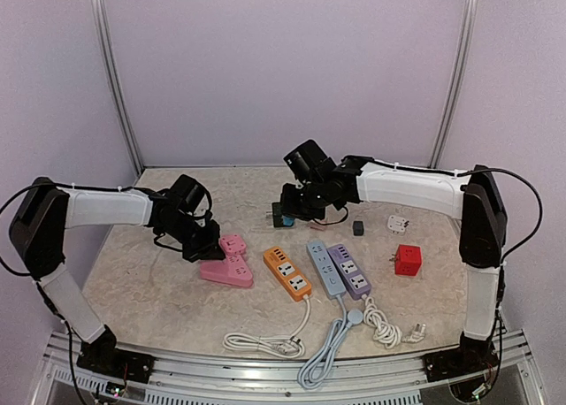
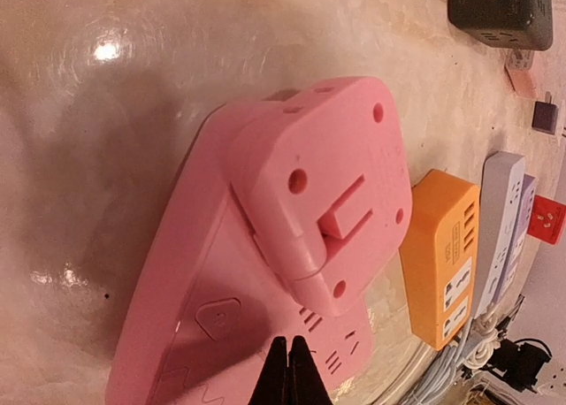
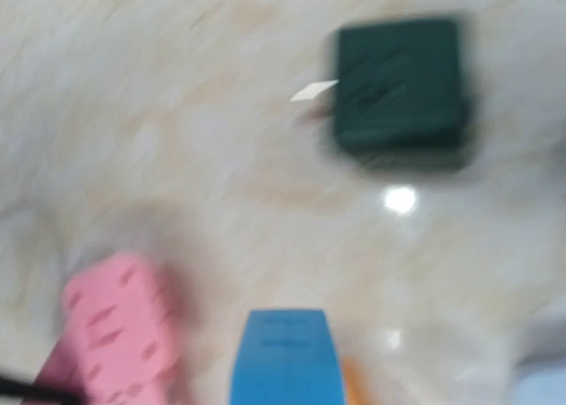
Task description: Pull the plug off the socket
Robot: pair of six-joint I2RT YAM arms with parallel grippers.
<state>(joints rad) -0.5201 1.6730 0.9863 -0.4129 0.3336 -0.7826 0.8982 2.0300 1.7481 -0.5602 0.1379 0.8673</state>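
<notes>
Your left gripper point(image 2: 287, 374), black tips pinched together on nothing, just above the socket point(image 2: 199, 325), a smooth pink plastic strip, the plug point(image 2: 327, 184) just ahead of the tips, a rounded-square pink block seated on it, your right gripper point(image 1: 286, 215) blurred, I cannot tell its opening.

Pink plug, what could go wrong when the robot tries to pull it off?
1. The pink strip under the plug lies loose, and the right gripper is away from it, so the strip may lift along with the plug.
2. The left gripper looks shut and sits beside the plug, not around it, so it may just shove the plug.
3. The orange strip lies close by and could get bumped.
</notes>
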